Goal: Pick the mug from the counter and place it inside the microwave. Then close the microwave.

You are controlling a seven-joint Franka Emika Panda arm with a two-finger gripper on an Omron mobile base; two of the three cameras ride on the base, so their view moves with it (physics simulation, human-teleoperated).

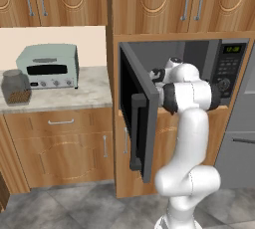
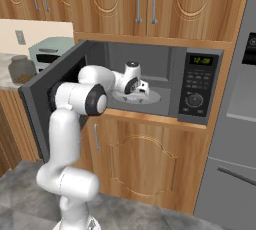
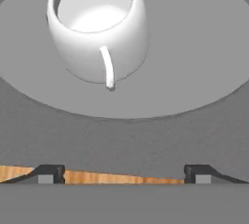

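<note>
Gripper [image 3: 124,174] wide apart, mug [image 3: 97,28] on microwave [image 2: 200,81] turntable.

Mug [image 3: 97,28] on microwave turntable [image 3: 194,62]

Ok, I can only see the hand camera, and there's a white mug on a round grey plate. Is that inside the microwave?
Observer: Yes. In the right base view the arm reaches into the microwave, and the gripper hangs open over its turntable, where the mug sits.
Operator: Is the door shut?
Observer: No. The door stands wide open, swung out to the left of the cavity.
Operator: Is anything on the counter?
Observer: A pale green toaster oven and a glass jar stand on the counter, left of the microwave.
</note>
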